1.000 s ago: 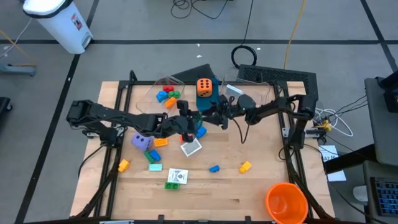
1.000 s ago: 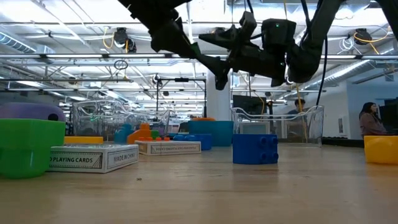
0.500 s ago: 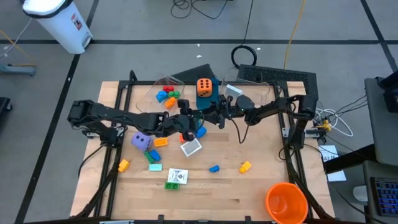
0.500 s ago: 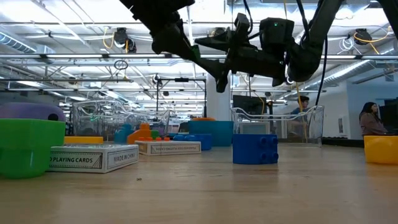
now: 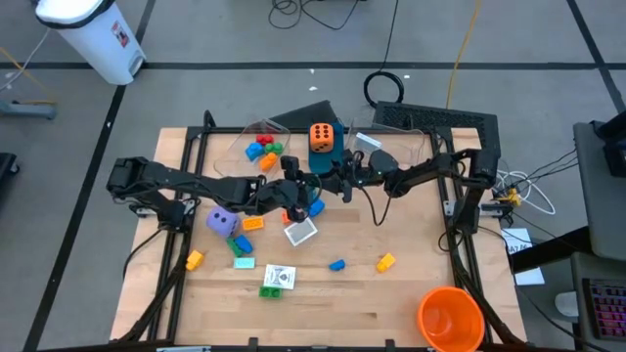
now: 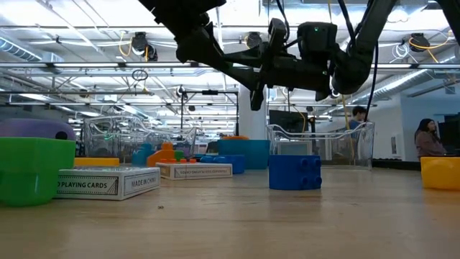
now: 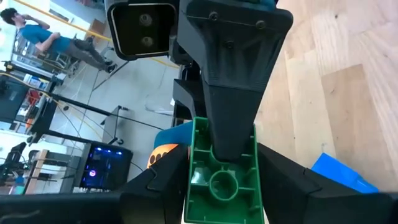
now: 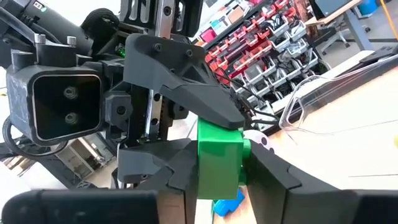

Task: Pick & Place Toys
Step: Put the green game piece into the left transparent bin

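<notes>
Above the table's middle, the green brick (image 8: pixel 219 160) sits pinched between the left gripper (image 7: pixel 222 186) and the right gripper (image 8: pixel 217 171) at once, the two meeting nose to nose, each closed on opposite faces

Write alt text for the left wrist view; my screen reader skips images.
A green brick is pinched between the left gripper and the right gripper above the wooden table.
</notes>
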Controlling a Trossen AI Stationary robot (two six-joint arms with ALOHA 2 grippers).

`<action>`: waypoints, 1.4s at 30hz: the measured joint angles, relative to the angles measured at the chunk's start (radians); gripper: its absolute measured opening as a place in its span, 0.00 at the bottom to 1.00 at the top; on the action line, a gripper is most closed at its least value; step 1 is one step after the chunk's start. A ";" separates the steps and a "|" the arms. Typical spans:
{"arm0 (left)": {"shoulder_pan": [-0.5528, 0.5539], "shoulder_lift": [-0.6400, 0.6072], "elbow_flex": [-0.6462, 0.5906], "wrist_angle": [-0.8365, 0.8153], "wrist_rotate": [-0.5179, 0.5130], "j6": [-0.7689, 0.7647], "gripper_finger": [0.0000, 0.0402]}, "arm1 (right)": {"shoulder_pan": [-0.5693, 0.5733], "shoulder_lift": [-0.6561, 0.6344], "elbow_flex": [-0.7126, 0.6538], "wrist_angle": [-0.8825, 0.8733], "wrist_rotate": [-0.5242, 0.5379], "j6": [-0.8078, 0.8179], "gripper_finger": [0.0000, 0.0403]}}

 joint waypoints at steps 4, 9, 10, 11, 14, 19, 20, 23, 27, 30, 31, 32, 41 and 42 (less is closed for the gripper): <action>0.000 0.000 0.008 -0.007 0.004 -0.025 0.44 | -0.010 0.000 0.000 0.001 -0.005 -0.023 0.23; -0.017 -0.006 0.063 -0.044 0.066 -0.057 0.51 | -0.020 -0.005 -0.002 -0.008 0.012 -0.051 0.23; -0.019 -0.005 0.075 -0.057 0.083 -0.066 0.53 | -0.020 -0.007 -0.002 -0.006 0.012 -0.053 0.23; -0.022 -0.004 0.088 -0.075 0.093 -0.073 0.55 | -0.020 -0.009 -0.002 -0.002 0.006 -0.053 0.23; -0.028 -0.004 0.120 -0.113 0.099 -0.080 0.60 | -0.023 -0.013 -0.002 -0.003 -0.018 -0.054 0.23; -0.044 -0.010 0.159 -0.180 0.098 -0.098 0.66 | -0.031 -0.019 -0.002 -0.003 -0.041 -0.097 0.23; -0.049 -0.011 0.172 -0.197 0.098 -0.100 0.67 | -0.034 -0.024 -0.002 -0.006 -0.057 -0.113 0.23; -0.066 -0.014 0.217 -0.268 0.094 -0.130 0.66 | -0.036 -0.028 -0.002 0.004 -0.082 -0.175 0.23; -0.088 -0.013 0.289 -0.404 0.094 -0.188 0.63 | -0.023 -0.037 -0.002 -0.021 -0.081 -0.238 0.23; -0.093 -0.013 0.343 -0.504 0.094 -0.260 0.61 | -0.006 -0.039 -0.002 -0.058 -0.078 -0.335 0.23; -0.094 -0.013 0.361 -0.526 0.094 -0.290 0.61 | 0.001 -0.037 -0.002 -0.069 -0.077 -0.365 0.23; -0.094 -0.013 0.380 -0.547 0.094 -0.315 0.60 | 0.008 -0.036 -0.002 -0.075 -0.069 -0.397 0.23; -0.025 -0.013 0.465 -0.652 0.125 -0.512 0.58 | 0.125 -0.087 0.004 -0.288 0.214 -0.873 0.23; -0.006 -0.013 0.466 -0.663 0.160 -0.532 0.58 | 0.145 -0.105 0.004 -0.328 0.266 -0.942 0.23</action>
